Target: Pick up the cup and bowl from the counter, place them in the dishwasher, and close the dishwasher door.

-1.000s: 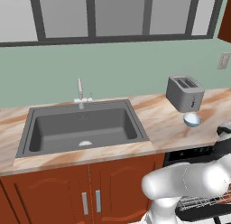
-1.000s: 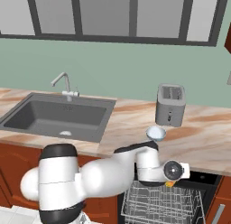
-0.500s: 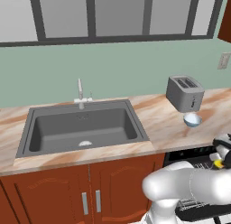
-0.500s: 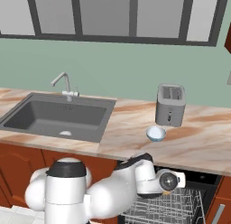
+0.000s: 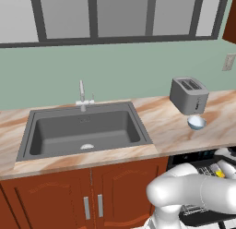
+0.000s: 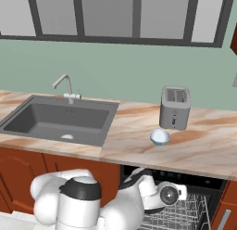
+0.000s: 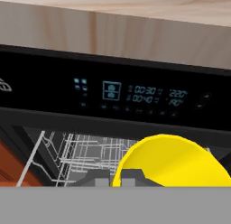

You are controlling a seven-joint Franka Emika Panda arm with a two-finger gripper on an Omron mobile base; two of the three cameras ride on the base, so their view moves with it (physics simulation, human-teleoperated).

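The jaws (image 7: 115,177) are clamped on the cup (image 7: 173,161), whose bright yellow body bulges up just beside them at the bottom of the hand view. The two dark tips stand close together against the cup's left side. Straight ahead of the jaws is the open mouth of the dishwasher (image 7: 113,94), its black control strip lit with small blue figures running across above them. Below that strip, and behind the cup, the white wire rack (image 7: 85,153) stretches back into the dark cavity. Above the control strip lies the veined beige edge of the surface (image 7: 117,29).

In the left base view a sliver of yellow shows at the arm's end, low at the right edge, in front of the dishwasher opening under the surface edge. In the right base view the arm's wrist (image 6: 169,194) sits low over the wire rack, below the surface.

The bowl (image 6: 160,137) rests on the surface well above the jaws, upright, near the front of the grey toaster (image 6: 175,107) but apart from it. Far to the left of the jaws is the sunken grey sink (image 5: 83,129) with its faucet (image 5: 82,93) behind it. Red-brown cabinet doors (image 5: 92,195) stand below the sink, at about the height of the jaws.
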